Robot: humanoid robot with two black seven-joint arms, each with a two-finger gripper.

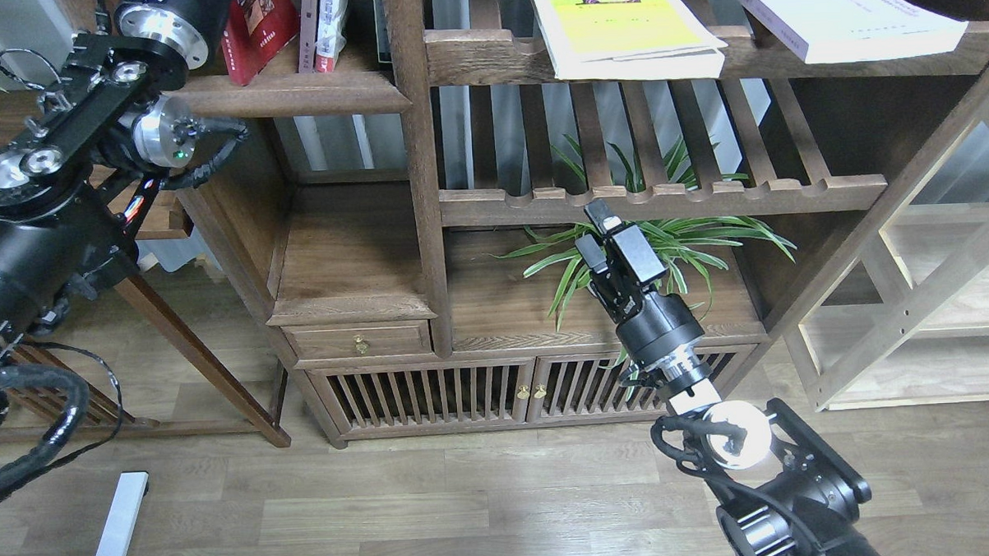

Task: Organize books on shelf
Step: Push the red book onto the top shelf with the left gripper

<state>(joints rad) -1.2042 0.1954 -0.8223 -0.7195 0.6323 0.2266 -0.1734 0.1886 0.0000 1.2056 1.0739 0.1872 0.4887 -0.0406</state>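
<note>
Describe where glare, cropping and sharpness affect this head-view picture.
Head view: glare whitens the joint on the right arm; the top edge crops the yellow book and red book; the plant and shelf look sharp; the left gripper is out of frame.
</note>
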